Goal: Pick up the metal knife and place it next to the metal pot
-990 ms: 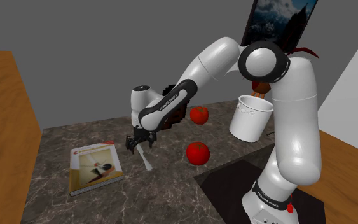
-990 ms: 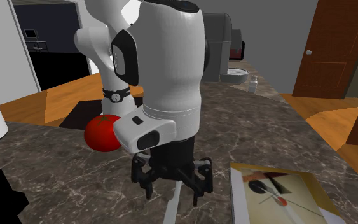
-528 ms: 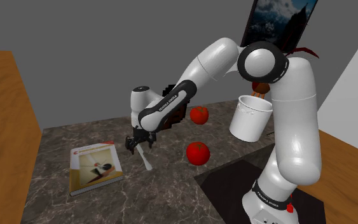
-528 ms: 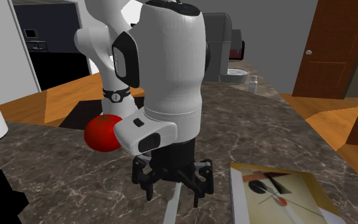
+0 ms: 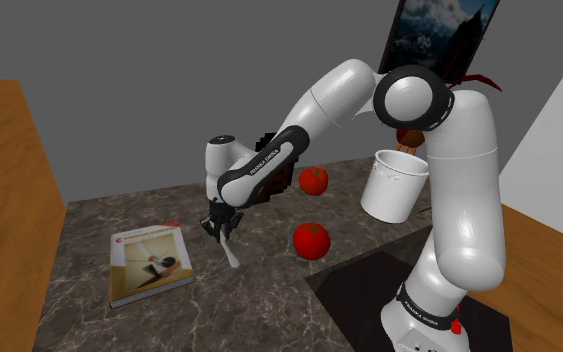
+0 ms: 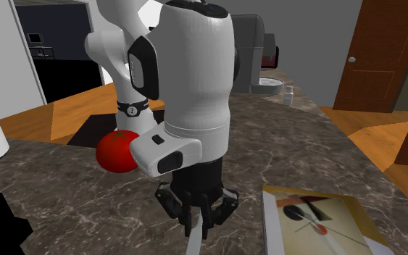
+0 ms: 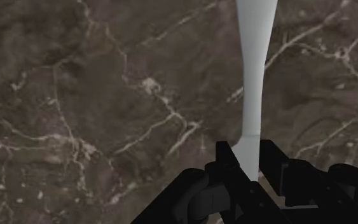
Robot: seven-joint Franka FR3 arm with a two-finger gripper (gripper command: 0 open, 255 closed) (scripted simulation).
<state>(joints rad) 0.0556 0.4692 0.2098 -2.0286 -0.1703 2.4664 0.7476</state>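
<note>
A book [image 5: 150,263] lies near the left edge of the tabletop [image 5: 259,300]. Next to it the hand [image 5: 221,228] grips one end of a pale knife [image 5: 231,254] lying mid-tabletop. Farther right are a red tomato [image 5: 311,240] and a white pot [image 5: 394,186].

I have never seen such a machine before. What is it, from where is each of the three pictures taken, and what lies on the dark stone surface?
It is a white robot arm. One picture looks down from beside the arm, one faces it from close across the counter, and one comes from a camera on the arm's hand. At the arm's end is a black two-finger tool. It is shut on a white knife that lies on the dark marble counter. Also there: a book, a tomato, a second tomato and a white pot.
</note>
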